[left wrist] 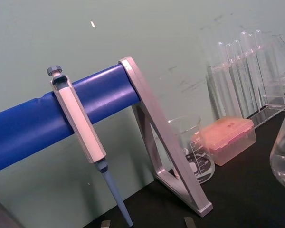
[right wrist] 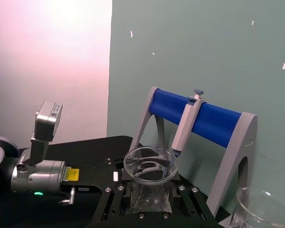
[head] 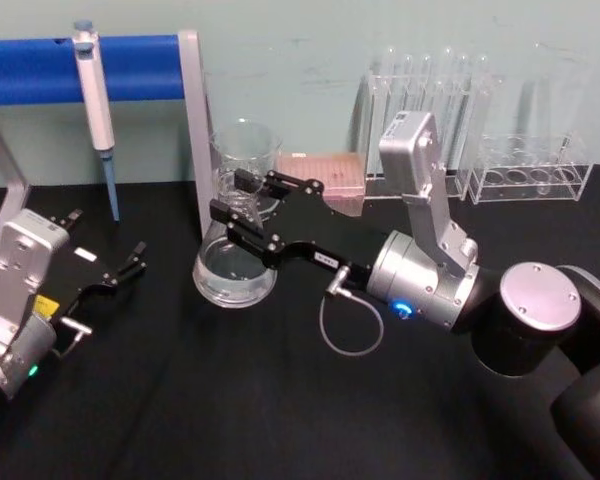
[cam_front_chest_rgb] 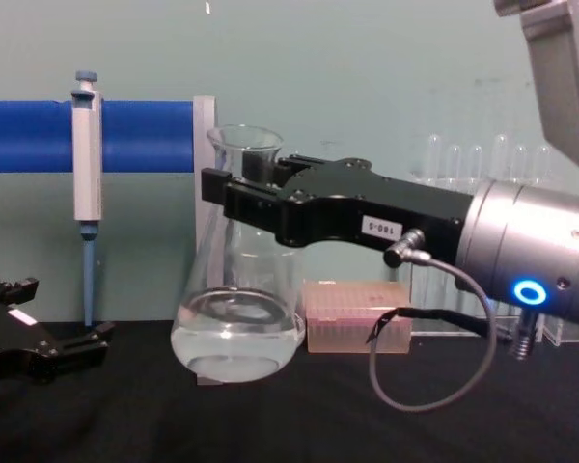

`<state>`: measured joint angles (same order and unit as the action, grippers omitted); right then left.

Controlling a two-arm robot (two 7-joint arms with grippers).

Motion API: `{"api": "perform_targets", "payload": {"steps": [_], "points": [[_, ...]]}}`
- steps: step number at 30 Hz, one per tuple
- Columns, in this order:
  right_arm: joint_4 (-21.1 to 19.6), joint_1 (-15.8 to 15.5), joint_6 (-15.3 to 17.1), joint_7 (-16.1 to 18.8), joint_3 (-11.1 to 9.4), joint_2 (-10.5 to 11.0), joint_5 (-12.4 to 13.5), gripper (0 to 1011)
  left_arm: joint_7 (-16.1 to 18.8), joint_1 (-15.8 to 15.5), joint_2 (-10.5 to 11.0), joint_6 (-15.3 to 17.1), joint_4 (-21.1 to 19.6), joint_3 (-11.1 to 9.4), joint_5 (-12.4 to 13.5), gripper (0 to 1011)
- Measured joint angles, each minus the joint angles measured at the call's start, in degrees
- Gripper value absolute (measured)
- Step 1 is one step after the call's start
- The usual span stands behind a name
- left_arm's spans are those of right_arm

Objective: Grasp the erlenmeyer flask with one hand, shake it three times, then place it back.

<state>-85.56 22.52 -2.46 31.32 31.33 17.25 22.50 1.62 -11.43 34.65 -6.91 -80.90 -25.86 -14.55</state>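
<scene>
The erlenmeyer flask (head: 234, 276), clear glass with clear liquid in its wide base, stands upright left of the table's middle. My right gripper (head: 243, 206) reaches in from the right and is shut on its neck just under the flared rim. The chest view shows the black jaws (cam_front_chest_rgb: 237, 195) clamped on either side of the neck above the flask's belly (cam_front_chest_rgb: 237, 333). I cannot tell whether the base touches the table. In the right wrist view the flask's rim (right wrist: 150, 179) sits between the fingers. My left gripper (head: 123, 270) rests open at the far left, apart from the flask.
A glass beaker (head: 246, 150) stands just behind the flask. A pipette (head: 96, 110) hangs on the blue bar stand (head: 130, 68) at the back left. A pink tip box (head: 325, 172) and test tube racks (head: 430, 110) line the back wall.
</scene>
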Motion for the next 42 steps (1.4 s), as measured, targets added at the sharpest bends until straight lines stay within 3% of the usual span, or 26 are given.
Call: {"api": "perform_targets", "payload": {"steps": [6, 13, 25, 31, 37, 42], "points": [[-0.56, -0.69, -0.5, -1.99, -0.37, 0.3, -0.72, 449, 0.0, 0.0, 0.0, 0.0, 0.0, 0.0, 0.0, 1001], [-3.07, -3.27, -0.83, -6.41, -3.04, 1.79, -2.63, 449, 0.0, 0.0, 0.0, 0.0, 0.0, 0.0, 0.0, 1001], [-11.27, -13.55, 1.44, -19.01, -13.71, 5.28, -6.25, 449, 0.0, 0.0, 0.0, 0.0, 0.0, 0.0, 0.0, 1001], [-13.81, -17.39, 2.6, -22.77, -17.21, 5.34, -7.44, 449, 0.0, 0.0, 0.0, 0.0, 0.0, 0.0, 0.0, 1001], [-13.89, -17.74, 2.71, -22.86, -17.98, 4.63, -8.16, 450, 0.0, 0.0, 0.0, 0.0, 0.0, 0.0, 0.0, 1001], [-12.21, -15.83, 2.61, -19.86, -16.68, 3.54, -8.27, 449, 0.0, 0.0, 0.0, 0.0, 0.0, 0.0, 0.0, 1001]]}}
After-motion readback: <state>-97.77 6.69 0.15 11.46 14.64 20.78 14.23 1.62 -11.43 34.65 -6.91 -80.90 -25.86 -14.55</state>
